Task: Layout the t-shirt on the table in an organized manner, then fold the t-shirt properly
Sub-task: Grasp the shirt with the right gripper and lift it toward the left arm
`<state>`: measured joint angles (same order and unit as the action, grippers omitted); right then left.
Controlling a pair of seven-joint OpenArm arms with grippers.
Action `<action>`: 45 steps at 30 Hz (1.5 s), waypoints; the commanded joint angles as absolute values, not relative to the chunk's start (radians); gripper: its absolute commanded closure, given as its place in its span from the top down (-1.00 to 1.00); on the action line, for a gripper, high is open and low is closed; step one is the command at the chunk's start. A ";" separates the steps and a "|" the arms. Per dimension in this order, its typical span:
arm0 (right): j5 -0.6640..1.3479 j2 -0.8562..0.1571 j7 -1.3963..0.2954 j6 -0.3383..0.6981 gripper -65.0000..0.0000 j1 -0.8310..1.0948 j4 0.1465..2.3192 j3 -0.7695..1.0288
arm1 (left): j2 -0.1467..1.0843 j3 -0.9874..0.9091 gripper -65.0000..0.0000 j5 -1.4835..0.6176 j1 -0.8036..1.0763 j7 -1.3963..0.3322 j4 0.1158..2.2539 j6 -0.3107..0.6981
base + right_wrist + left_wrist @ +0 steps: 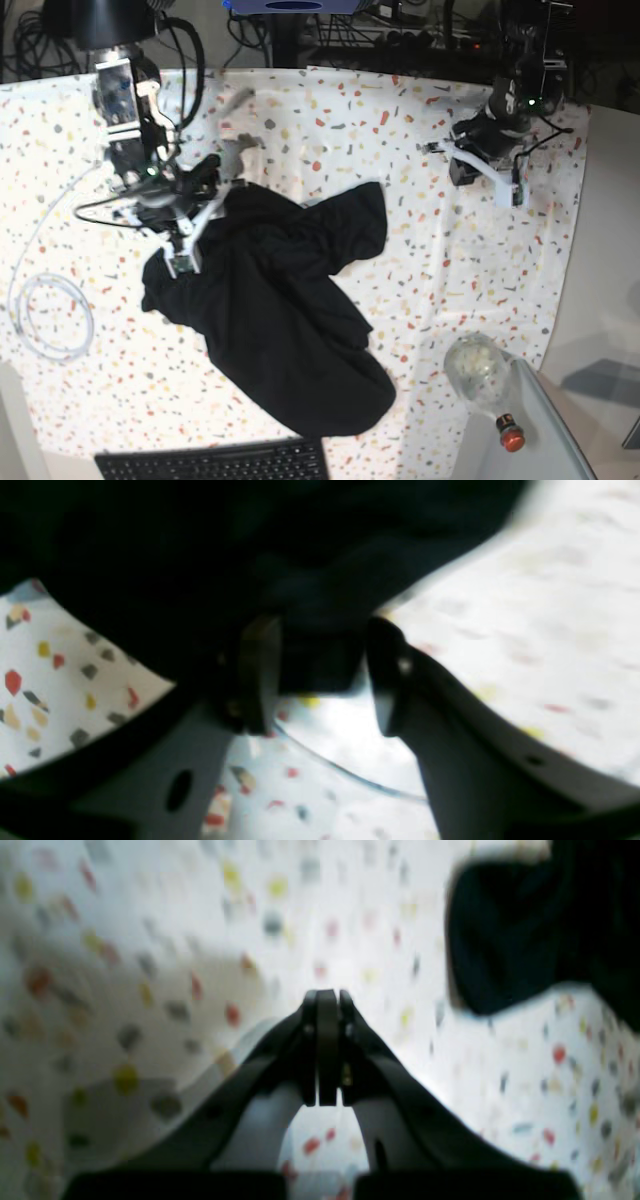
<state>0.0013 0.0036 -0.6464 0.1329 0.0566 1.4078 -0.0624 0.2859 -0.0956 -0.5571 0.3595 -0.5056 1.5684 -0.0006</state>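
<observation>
Step in hand, as I judge it: laying out, not folding. The t-shirt (pixel 285 310) lies in a crumpled heap on the worktop (pixel 420 250), bunched diagonally from upper left to lower centre in the base view, one lobe reaching toward the middle. No sleeve or hem can be told apart with any confidence.

Right tool (pixel 320 672): over the upper-left edge of the heap. Jaws stand partly apart in the wrist view, with dark cloth hanging between and above them. The cloth appears to touch the inner face of one finger (pixel 257 675); the other sits clear of it, bright worktop showing through the gap. Reads as a loose or released hold, not a firm pinch. View is blurred, so I cannot say for certain that nothing is gripped.

Left tool (pixel 327 1045): jaws pressed fully together, nothing between them. It sits over bare speckled worktop, well apart from the shirt, which only shows as a dark mass at the upper right of its wrist view.

Next move, by judgement: shirt needs spreading flat. This calls for a grip on two separated edge points, one per arm, and a pull apart. The left arm must travel across to the cloth and open first.

Also on the worktop: a coiled clear cable (pixel 50 315) at left, a keyboard (pixel 215 462) at the near edge.
</observation>
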 commanded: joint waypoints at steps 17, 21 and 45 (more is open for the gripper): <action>0.002 0.028 -0.576 0.188 -1.00 0.082 1.397 -0.067 | 0.305 -0.263 -1.00 -0.555 0.397 -0.473 1.609 -0.005; -0.002 0.077 -0.625 0.239 -1.00 0.177 1.552 -0.076 | 0.306 -0.381 -1.00 -0.555 0.375 -0.469 1.557 -0.005; 0.002 0.004 -0.785 -0.031 0.40 0.166 1.733 -0.294 | 0.357 -0.567 -0.39 -0.559 0.320 -0.608 1.561 -0.004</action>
<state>0.0002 -0.0055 -0.8127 -0.0338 0.1856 1.7084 -0.2924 0.3344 -0.5591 -0.5625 0.3237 -0.6300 1.5417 0.0002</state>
